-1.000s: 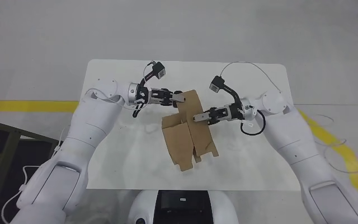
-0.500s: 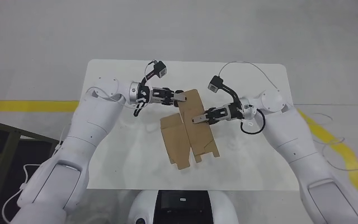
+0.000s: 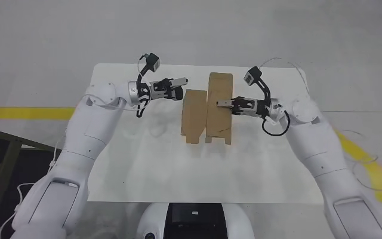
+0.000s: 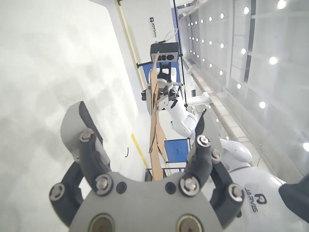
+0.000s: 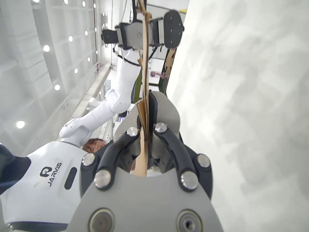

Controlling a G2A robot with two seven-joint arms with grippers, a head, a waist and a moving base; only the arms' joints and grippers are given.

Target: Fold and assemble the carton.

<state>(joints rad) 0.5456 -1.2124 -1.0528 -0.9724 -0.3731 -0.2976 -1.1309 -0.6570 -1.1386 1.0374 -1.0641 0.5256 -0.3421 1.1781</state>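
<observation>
R gripper [image 3: 222, 103] pinches carton [image 3: 218, 119] near desk's [image 3: 119, 173] far edge; L gripper [image 3: 181, 81] wide, just beside it. You should grab free panel [image 3: 193, 116] squarely, open slowly.

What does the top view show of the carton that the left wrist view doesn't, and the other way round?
Top view: the broad brown face of the carton, two flat panels side by side above the white table. Left wrist view: the carton edge-on, a thin strip, and the left gripper up close, its fingers spread with nothing between them. Both: the right gripper clamped on the carton, and the left gripper apart from it.
</observation>
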